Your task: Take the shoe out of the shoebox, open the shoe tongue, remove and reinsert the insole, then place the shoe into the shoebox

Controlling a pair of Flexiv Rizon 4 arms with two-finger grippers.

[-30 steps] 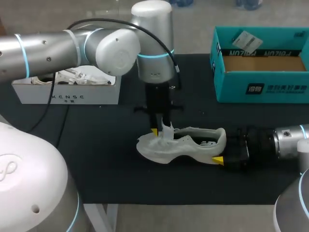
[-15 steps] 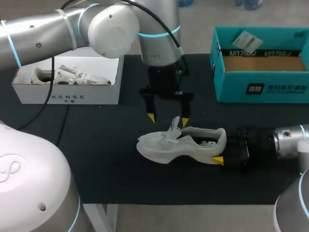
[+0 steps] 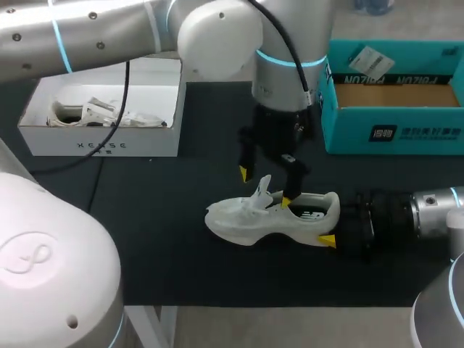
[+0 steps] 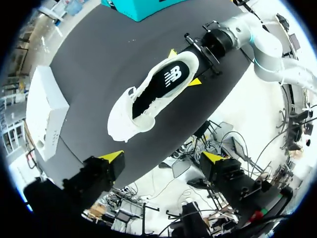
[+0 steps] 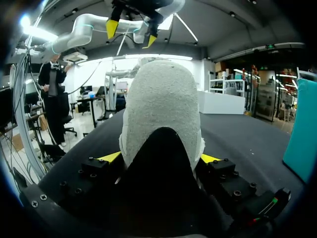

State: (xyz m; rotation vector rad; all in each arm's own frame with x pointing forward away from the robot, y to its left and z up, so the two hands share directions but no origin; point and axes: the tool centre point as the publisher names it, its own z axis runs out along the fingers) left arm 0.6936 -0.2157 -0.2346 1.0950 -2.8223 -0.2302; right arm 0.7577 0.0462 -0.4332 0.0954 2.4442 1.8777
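Black mat (image 3: 167, 239): shoe (image 3: 268, 217) heel in right gripper (image 5: 159, 158).

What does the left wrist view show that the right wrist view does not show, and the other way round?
Only the left wrist view shows the shoe from above at its full length, with the dark insole inside. Only the right wrist view shows the back of the heel, close up between the fingers of the right gripper. Both show the shoe, the left gripper, open, the right gripper shut on the heel, the white box, the teal box and the black table.
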